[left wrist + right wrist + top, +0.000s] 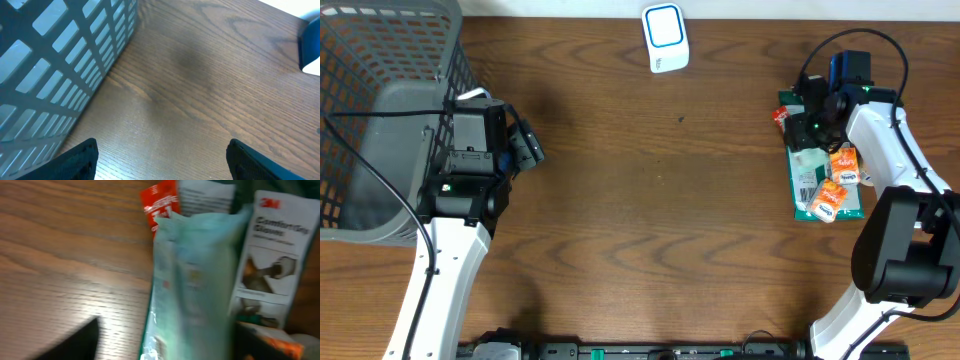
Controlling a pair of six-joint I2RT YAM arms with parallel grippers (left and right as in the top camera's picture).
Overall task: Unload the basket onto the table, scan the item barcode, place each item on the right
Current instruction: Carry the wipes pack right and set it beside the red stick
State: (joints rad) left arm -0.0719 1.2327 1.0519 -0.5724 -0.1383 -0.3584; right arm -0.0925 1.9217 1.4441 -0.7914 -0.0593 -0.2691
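The items lie in a pile at the table's right: a pale green translucent packet [195, 280], a red sachet [160, 202], a white 3M gloves pack [272, 255] and orange packets [844, 165]. My right gripper [170, 345] hovers low over the pile [815, 175], open, its fingers on either side of the green packet; the left finger stands clear of it. No barcode shows in the blurred wrist view. The white and blue scanner [665, 37] stands at the back centre. My left gripper [160, 160] is open and empty over bare wood, beside the basket.
A grey mesh basket [380, 100] fills the back left corner, close to the left gripper [525, 145]; its wall [50, 65] shows in the left wrist view. Brown wood table [650, 200] spans the space between the arms.
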